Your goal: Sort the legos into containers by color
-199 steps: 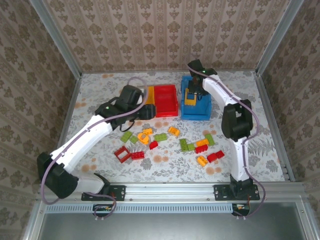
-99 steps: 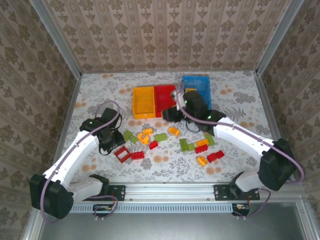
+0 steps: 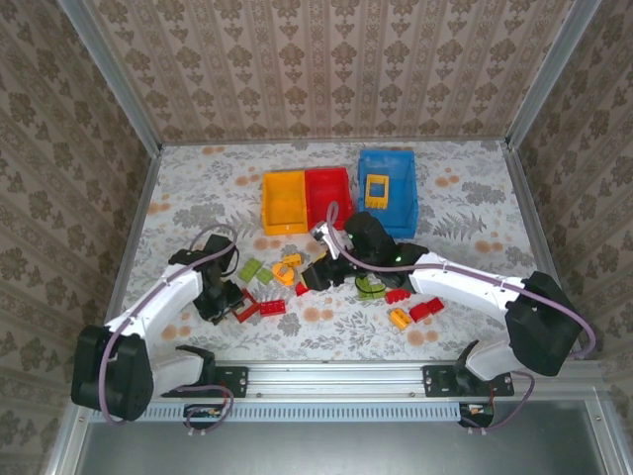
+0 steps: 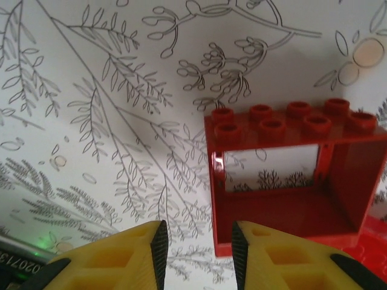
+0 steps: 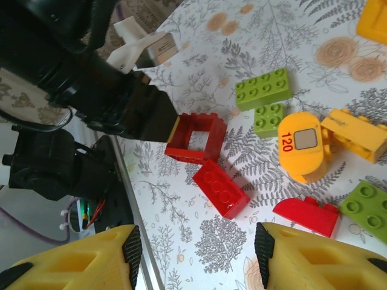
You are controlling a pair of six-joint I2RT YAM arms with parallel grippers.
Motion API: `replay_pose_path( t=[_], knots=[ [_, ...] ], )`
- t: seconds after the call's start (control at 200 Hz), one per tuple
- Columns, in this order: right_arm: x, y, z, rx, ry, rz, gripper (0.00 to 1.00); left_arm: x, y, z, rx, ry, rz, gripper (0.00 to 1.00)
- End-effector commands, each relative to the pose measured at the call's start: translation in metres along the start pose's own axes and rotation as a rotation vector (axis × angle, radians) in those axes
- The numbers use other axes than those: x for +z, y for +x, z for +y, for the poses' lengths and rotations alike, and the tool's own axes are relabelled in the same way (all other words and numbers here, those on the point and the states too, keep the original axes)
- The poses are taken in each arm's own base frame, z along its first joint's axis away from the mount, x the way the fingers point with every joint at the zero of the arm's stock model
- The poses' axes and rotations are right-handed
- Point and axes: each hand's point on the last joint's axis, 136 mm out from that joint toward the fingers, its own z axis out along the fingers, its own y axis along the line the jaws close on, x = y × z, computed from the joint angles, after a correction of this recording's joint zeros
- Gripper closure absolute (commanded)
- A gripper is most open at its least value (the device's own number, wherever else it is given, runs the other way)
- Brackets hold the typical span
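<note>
Right tool [image 5: 196,249] shifted leftward, spread, empty; left tool [image 4: 197,249] parted, empty, at red frame [image 4: 284,211]; orange brick [image 5: 300,148] marked "120".

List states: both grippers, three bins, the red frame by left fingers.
red frame: on table, ungripped
left gripper: open, empty, beside red frame
right gripper: open, empty
yellow bin: looks empty
red bin: looks empty
blue bin: holds a yellow frame
</note>
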Motion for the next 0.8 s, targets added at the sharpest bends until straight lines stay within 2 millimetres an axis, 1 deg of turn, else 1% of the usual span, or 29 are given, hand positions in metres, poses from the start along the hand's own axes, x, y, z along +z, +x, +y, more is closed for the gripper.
replay_pose_path(
  t=[0.0, 0.045, 0.205, 0.295, 0.39, 0.415, 0.455, 0.53, 0.605, 0.67, 0.705, 0.715, 0.725, 0.795],
  knots=[
    [0.004, -0.011, 0.011, -0.017, -0.051, -0.015, 0.44, 0.008, -0.011, -0.007, -0.002, 0.034, -0.029, 0.66],
    [0.005, -0.012, 0.01, -0.016, -0.053, -0.011, 0.44, 0.012, -0.013, -0.008, -0.003, 0.037, -0.03, 0.68],
    [0.007, -0.013, 0.011, -0.02, -0.055, 0.004, 0.45, 0.022, -0.011, -0.005, -0.001, 0.01, -0.005, 0.82],
    [0.007, -0.014, 0.009, -0.023, -0.047, 0.002, 0.45, 0.021, -0.01, -0.003, -0.003, 0.013, -0.008, 0.89],
    [0.007, -0.017, 0.009, -0.024, -0.041, -0.005, 0.45, 0.015, -0.01, -0.001, -0.001, 0.012, -0.027, 0.97],
    [0.007, -0.019, 0.009, -0.025, -0.037, -0.008, 0.46, 0.011, -0.012, -0.001, 0.002, 0.015, -0.038, 1.0],
    [0.005, -0.022, 0.008, -0.028, -0.028, -0.017, 0.45, 0.003, -0.014, 0.001, 0.004, 0.006, -0.056, 1.0],
    [-0.001, -0.035, 0.008, -0.048, 0.004, -0.053, 0.45, -0.02, -0.023, -0.004, 0.031, 0.018, -0.113, 1.0],
    [-0.014, -0.054, 0.001, -0.071, 0.101, -0.125, 0.44, -0.052, -0.039, -0.019, 0.076, 0.05, -0.179, 1.0],
    [-0.03, -0.073, -0.011, -0.085, 0.206, -0.211, 0.42, -0.075, -0.054, -0.039, 0.131, 0.072, -0.216, 1.0],
    [-0.035, -0.079, -0.02, -0.083, 0.259, -0.243, 0.4, -0.087, -0.064, -0.053, 0.166, 0.086, -0.232, 1.0],
    [-0.043, -0.086, -0.016, -0.094, 0.262, -0.273, 0.39, -0.091, -0.067, -0.058, 0.177, 0.089, -0.236, 1.0],
    [-0.047, -0.09, -0.017, -0.096, 0.274, -0.293, 0.39, -0.093, -0.069, -0.062, 0.186, 0.091, -0.238, 1.0],
    [-0.062, -0.108, -0.025, -0.128, 0.349, -0.376, 0.37, -0.11, -0.09, -0.095, 0.268, 0.102, -0.265, 1.0]
  ],
)
